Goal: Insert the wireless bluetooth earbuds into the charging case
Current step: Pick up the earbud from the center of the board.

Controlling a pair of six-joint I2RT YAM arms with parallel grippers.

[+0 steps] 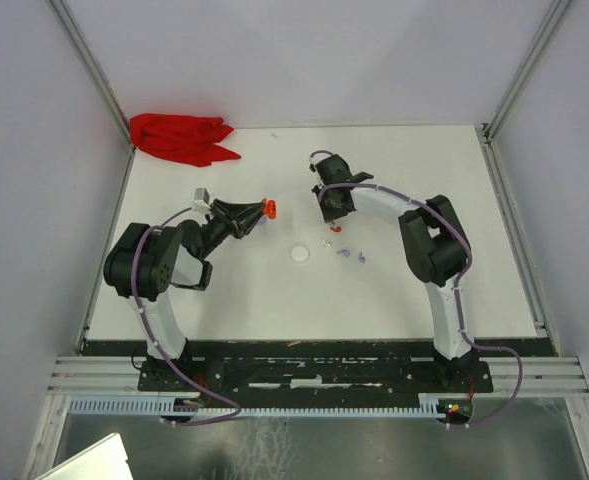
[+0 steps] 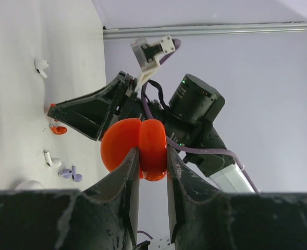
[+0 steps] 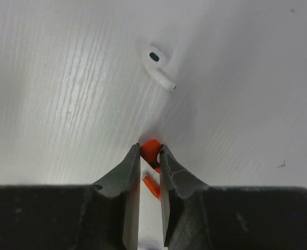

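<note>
Both hands clenched: left hand [image 2: 152, 156] grips the orange charging case [image 2: 135, 139] off the counter [image 3: 64, 78]; right hand [image 3: 149, 153] pinches a red earbud [image 3: 151, 147], white earbud [image 3: 157, 65] just beside.

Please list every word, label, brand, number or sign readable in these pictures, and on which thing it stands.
No text can be read. The orange charging case, the white earbud, the red earbud between the fingers of the right pincer and the red cloth show no print in any view.
</note>
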